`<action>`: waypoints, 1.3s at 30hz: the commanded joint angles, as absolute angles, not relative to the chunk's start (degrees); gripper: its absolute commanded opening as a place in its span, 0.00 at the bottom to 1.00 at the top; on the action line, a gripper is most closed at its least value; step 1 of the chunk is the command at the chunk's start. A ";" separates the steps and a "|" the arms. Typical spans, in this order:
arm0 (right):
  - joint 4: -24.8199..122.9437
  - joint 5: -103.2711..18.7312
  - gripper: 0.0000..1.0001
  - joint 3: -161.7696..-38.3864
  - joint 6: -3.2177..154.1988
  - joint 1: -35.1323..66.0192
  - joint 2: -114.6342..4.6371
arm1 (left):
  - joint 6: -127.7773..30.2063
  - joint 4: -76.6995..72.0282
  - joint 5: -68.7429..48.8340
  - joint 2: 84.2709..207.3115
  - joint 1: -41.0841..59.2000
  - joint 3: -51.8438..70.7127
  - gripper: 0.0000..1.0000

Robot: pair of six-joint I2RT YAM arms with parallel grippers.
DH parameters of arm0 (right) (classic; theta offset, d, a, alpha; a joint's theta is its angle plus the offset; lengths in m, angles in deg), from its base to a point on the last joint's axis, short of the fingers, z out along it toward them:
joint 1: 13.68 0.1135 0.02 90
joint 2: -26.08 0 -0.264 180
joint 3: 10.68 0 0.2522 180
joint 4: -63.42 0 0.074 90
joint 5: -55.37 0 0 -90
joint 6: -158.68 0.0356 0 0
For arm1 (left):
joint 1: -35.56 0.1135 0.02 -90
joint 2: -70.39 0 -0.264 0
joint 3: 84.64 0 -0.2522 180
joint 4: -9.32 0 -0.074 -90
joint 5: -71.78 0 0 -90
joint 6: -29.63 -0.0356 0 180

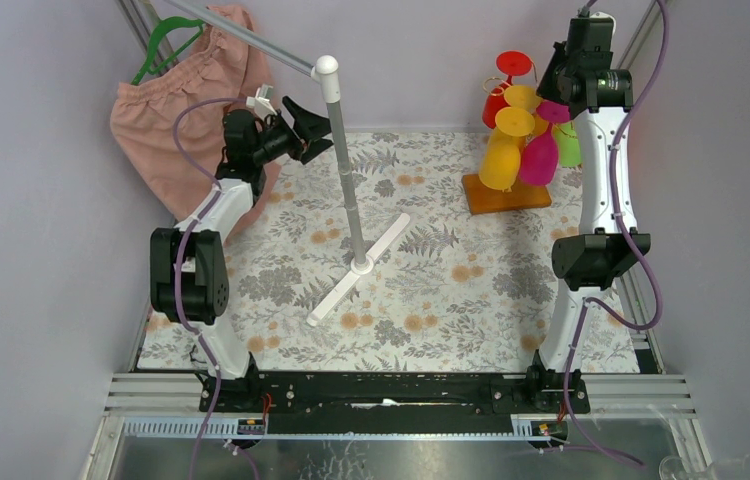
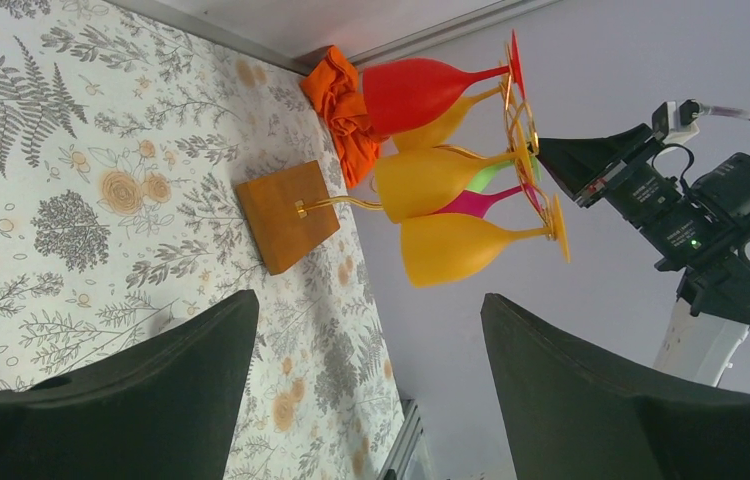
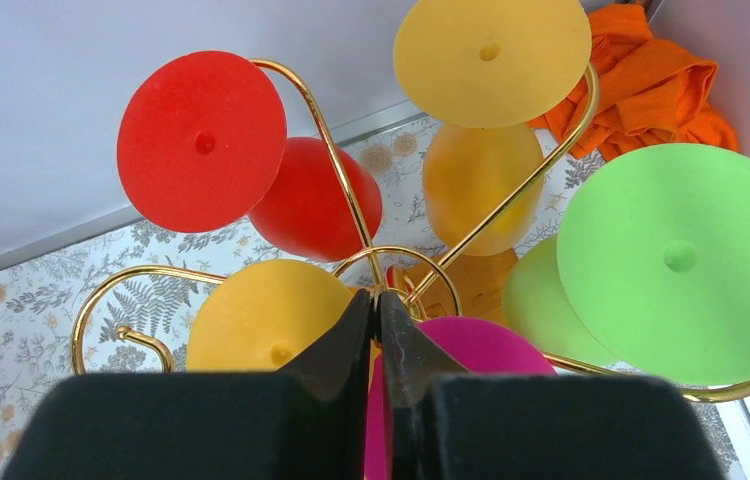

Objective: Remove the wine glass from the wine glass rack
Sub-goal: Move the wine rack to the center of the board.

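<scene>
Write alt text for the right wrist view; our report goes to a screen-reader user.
Looking down, the shut right gripper points at the hub of the gold wire wine glass rack. Upside-down glasses hang around it: a red glass, a yellow glass, a green glass, a magenta glass and a second yellow glass. An orange cloth lies beyond them.

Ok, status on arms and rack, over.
Right gripper: jaws shut at top of gold wire wine glass rack on wooden base. Left gripper: jaws open, standing off. Coloured wine glasses hanging, feet crowding right jaws.
</scene>
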State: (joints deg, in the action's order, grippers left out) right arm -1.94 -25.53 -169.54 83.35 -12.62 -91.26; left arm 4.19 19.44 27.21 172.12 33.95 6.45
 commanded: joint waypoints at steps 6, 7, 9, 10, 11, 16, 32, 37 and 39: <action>8.63 -30.90 0.00 -174.19 86.64 -12.89 -88.61 | 3.18 20.08 26.79 174.28 33.14 4.47 0.89; 8.70 -31.34 0.00 -174.05 86.80 -12.89 -88.57 | 3.12 20.08 26.80 174.43 33.10 4.36 0.89; 8.84 -32.57 0.00 -174.03 87.40 -12.89 -88.61 | 3.09 20.08 26.65 174.50 33.10 4.37 0.89; 9.05 -33.28 0.00 -173.84 87.72 -12.90 -88.47 | 3.14 20.15 26.69 174.53 33.10 4.30 0.89; 9.23 -33.60 0.00 -173.79 87.87 -12.77 -88.45 | 3.17 20.17 26.70 174.68 33.04 4.22 0.89; 9.48 -34.23 0.00 -173.73 87.92 -12.01 -88.35 | 3.11 20.17 26.85 174.91 33.01 4.17 0.89; 10.22 -36.26 0.00 -175.13 90.13 -9.35 -89.29 | 2.99 20.35 26.90 175.24 32.96 4.65 0.89; 11.45 -35.82 0.00 -175.27 91.13 -8.13 -89.60 | 3.19 20.70 27.18 175.63 32.92 4.53 0.89; 11.68 -36.29 0.00 -176.02 91.77 -7.91 -90.11 | 3.18 20.61 27.14 175.72 32.92 4.40 0.89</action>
State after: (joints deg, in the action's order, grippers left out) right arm -0.69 -33.59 -169.91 88.88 -9.43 -91.78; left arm 4.19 19.16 26.95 174.61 33.34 5.71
